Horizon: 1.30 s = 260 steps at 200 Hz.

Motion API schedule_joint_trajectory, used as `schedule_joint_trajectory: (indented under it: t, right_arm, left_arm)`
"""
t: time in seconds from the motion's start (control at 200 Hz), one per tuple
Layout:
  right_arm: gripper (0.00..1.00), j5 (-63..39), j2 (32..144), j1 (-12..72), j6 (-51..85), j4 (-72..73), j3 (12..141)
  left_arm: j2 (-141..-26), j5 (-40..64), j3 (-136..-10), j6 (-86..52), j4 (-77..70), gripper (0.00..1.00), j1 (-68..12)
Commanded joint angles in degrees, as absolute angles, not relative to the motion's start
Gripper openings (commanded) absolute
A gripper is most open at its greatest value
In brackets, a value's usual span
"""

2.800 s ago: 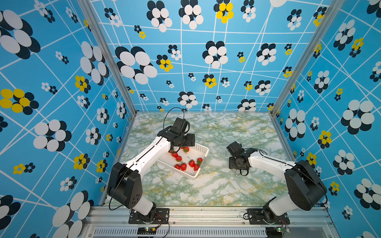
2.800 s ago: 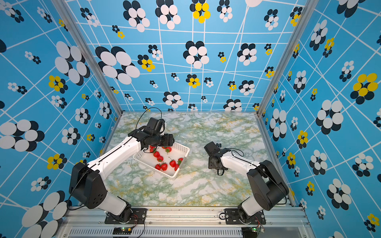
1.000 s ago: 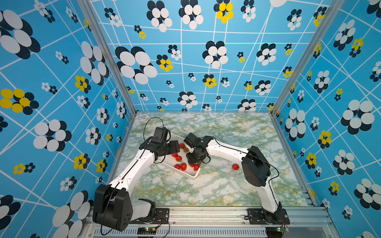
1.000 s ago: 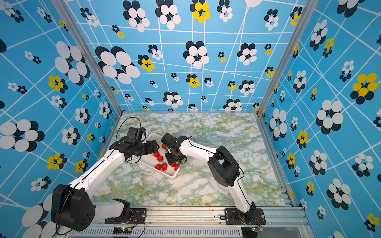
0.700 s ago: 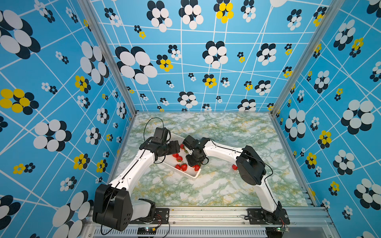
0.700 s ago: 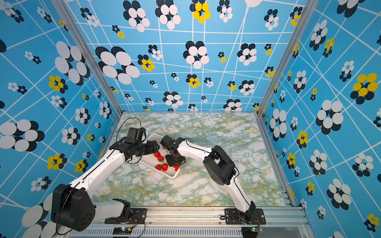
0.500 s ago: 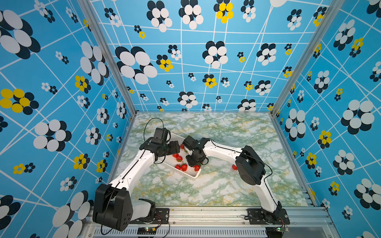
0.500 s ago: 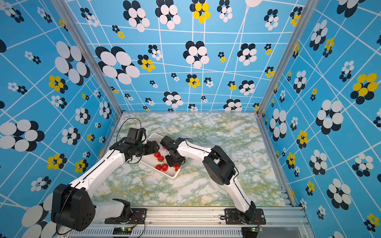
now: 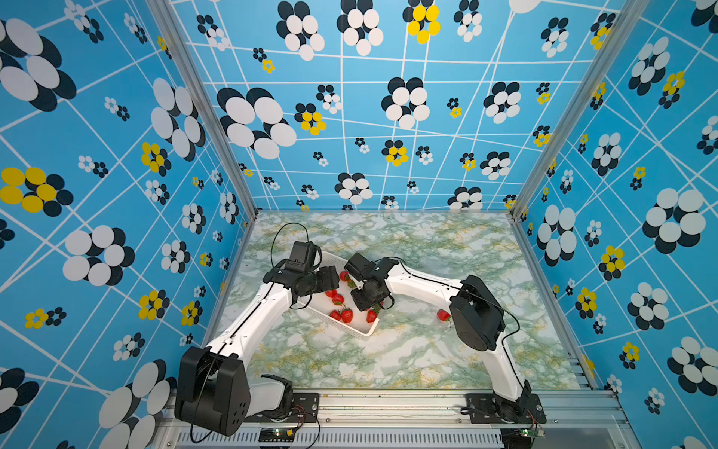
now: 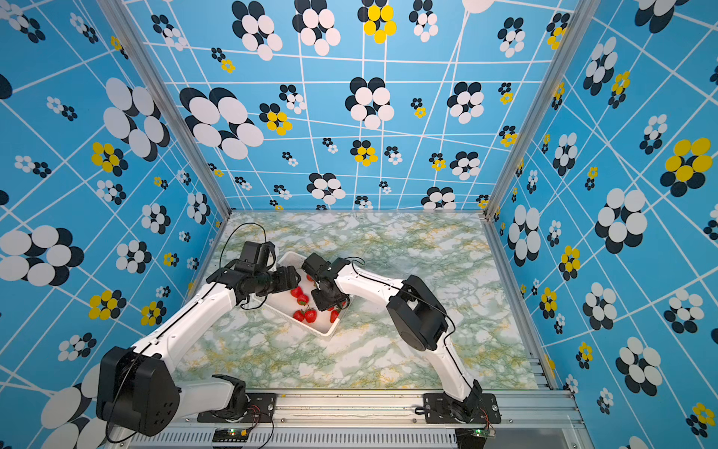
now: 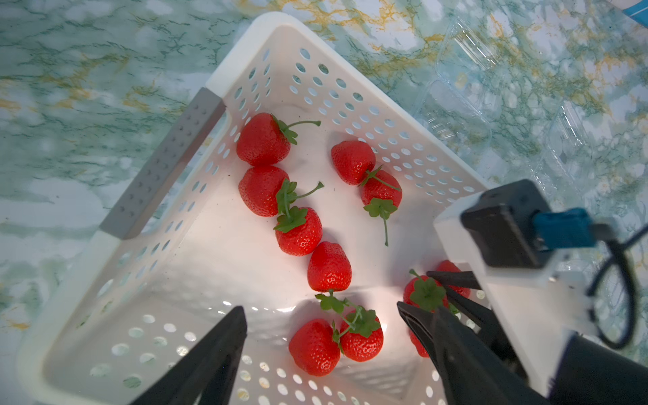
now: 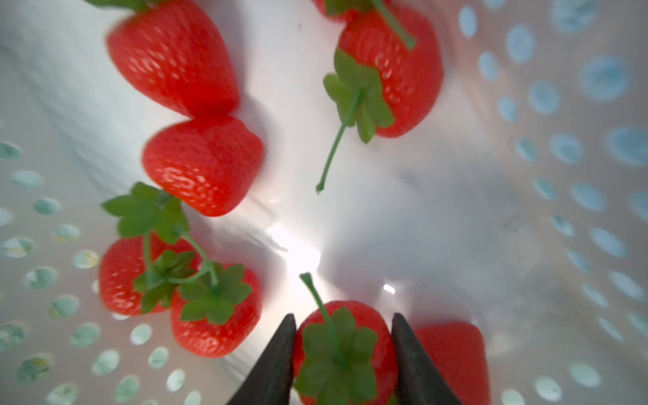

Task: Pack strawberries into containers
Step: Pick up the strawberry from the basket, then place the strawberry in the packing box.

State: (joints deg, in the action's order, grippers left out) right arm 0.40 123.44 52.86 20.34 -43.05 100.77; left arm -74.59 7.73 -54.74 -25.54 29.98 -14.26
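Several red strawberries [image 11: 263,140] with green caps lie in the white perforated basket [image 11: 224,73]. My right gripper [image 12: 343,315] reaches down into the basket's right part, with both dark fingers pressed against the sides of one strawberry [image 12: 343,347], cap towards the camera. That berry [image 11: 420,294] also shows in the left wrist view. My left gripper [image 11: 319,308] hangs open over the basket's far left end with nothing between its fingers. Clear containers [image 11: 466,87] lie on the marble beyond the basket. In both top views the two grippers [image 9: 367,301] [image 10: 291,282] meet over the basket [image 9: 361,330].
One lone strawberry [image 9: 443,315] sits on the marble table right of the basket, beside my right arm's elbow [image 9: 474,311]; whether it lies in a container I cannot tell. A second clear container [image 11: 568,147] lies further out. Patterned blue walls close in three sides.
My right arm has swung from the table's right side into the basket, and its jaws have narrowed onto a strawberry over the last second. The left arm has held still for the last second.
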Motion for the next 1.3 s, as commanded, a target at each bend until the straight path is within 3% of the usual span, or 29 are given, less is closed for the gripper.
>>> schedule_joint_trajectory:
  t: [0.0,0.235,0.465,0.68,0.989,1.294]
  right_arm:
    - [0.27,5.0,117.2,53.04,20.72,-42.8,100.9]
    - [0.28,11.88,106.68,50.93,24.61,-43.51,94.04]
    - [0.28,14.11,87.94,42.39,32.37,-40.39,69.96]
    - [0.28,15.21,74.19,37.53,38.81,-41.75,55.68]
    - [0.27,14.18,69.96,30.91,42.35,-39.3,45.07]
    - [0.28,12.61,72.53,26.78,39.76,-37.56,43.86]
  left_arm:
    - [-75.54,7.12,-55.05,-25.92,30.62,0.85,-14.42]
    - [-79.61,7.18,-60.86,-24.87,31.73,0.84,-20.23]
    - [-89.51,9.32,-71.52,-23.38,31.6,0.84,-30.43]
    - [-97.48,10.79,-81.07,-22.11,32.88,0.84,-38.42]
    - [-104.86,12.52,-89.87,-20.89,35.14,0.84,-44.43]
    - [-105.82,12.22,-91.32,-20.74,35.84,0.84,-45.12]
